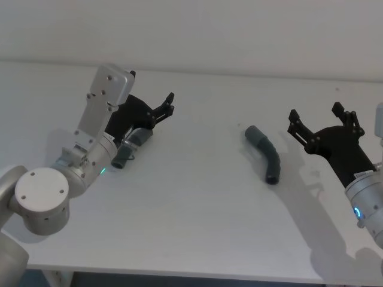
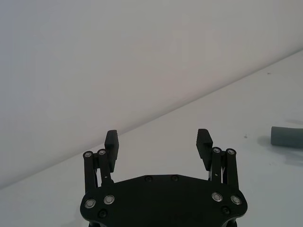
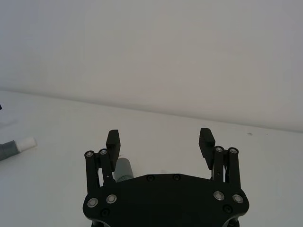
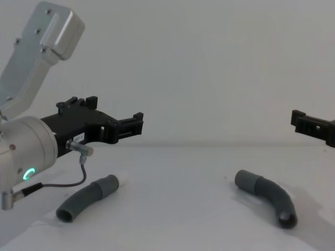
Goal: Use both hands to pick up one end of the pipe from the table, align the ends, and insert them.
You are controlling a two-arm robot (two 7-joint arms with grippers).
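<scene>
Left pipe piece (image 4: 86, 197) lies flat on the table (image 1: 197, 203), left part, under the left gripper (image 1: 169, 104), which hovers above the table with fingers spread wide, holding nothing. Right pipe piece (image 1: 266, 154) lies flat on the table's right part, collar end toward the far edge. Right gripper (image 1: 316, 113) hovers above the table's right side, fingers wide apart, empty

Ahead of me: plain pale wall (image 1: 239, 30), evenly lit, meeting the far edge of the table (image 1: 197, 197). Small dark speck (image 3: 249, 134) on top near that edge. Below the near edge, a strip of dark floor (image 1: 149, 282).
</scene>
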